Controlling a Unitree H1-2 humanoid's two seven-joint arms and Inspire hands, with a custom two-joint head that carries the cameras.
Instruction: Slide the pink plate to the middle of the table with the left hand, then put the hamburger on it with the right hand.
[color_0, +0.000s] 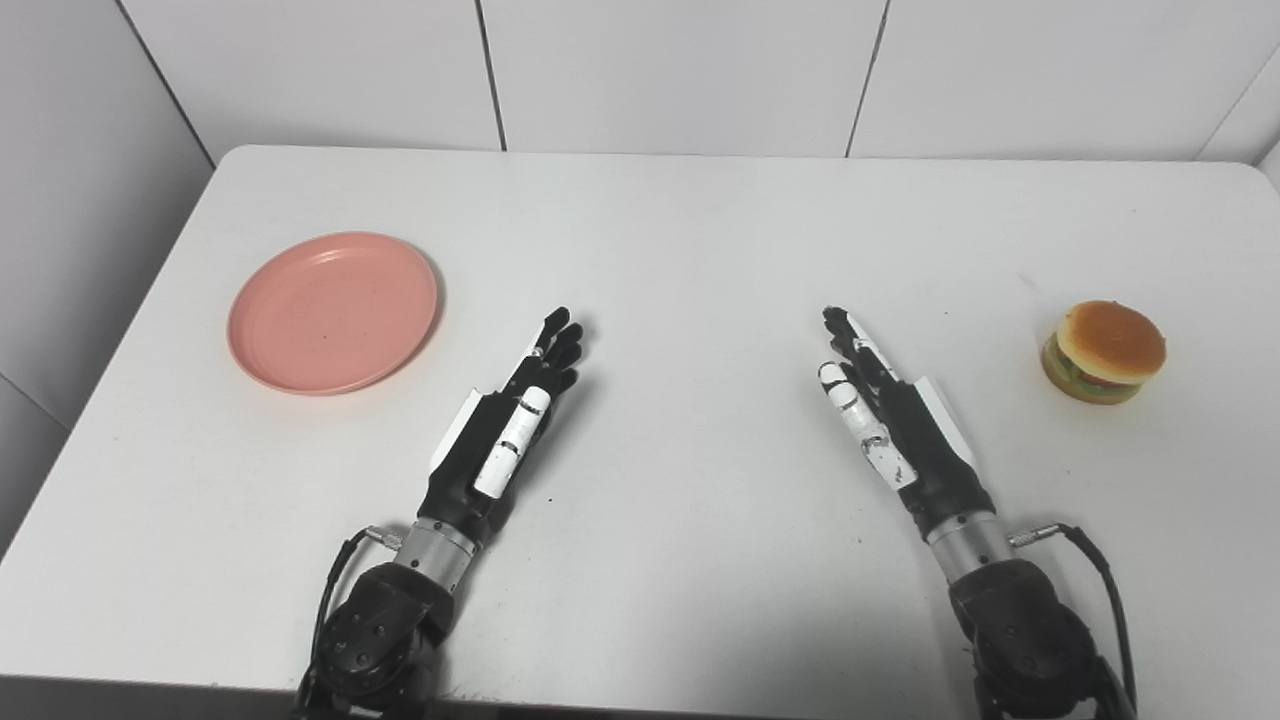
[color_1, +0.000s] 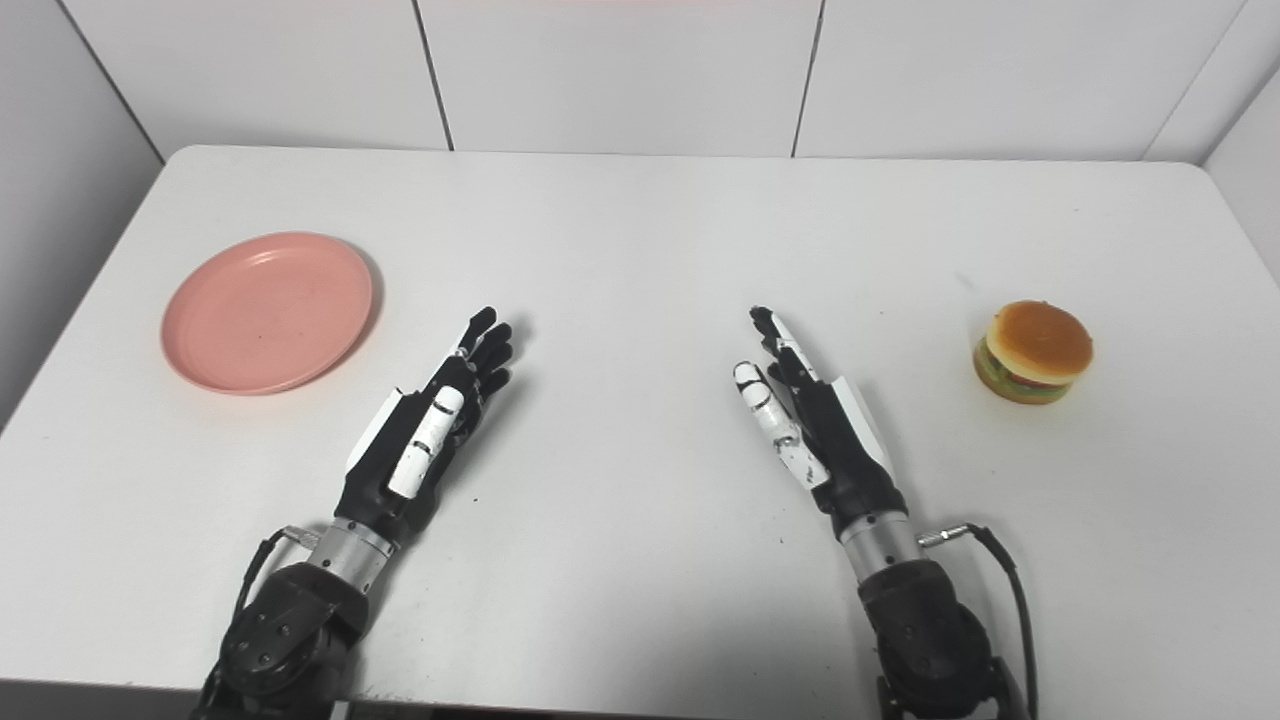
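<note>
The pink plate (color_0: 333, 310) lies flat on the left part of the white table (color_0: 690, 240), with nothing on it. A toy hamburger (color_0: 1105, 351) sits upright near the right edge. My left hand (color_0: 512, 420) rests low over the table to the right of the plate and nearer to me, apart from it, open with its fingers stretched forward. My right hand (color_0: 885, 415) is open too, fingers straight, well to the left of the hamburger and holding nothing.
White wall panels (color_0: 680, 70) rise behind the table's far edge, and a wall runs along its left side. The table's rounded corners show at the back. Cables hang from both wrists near the front edge.
</note>
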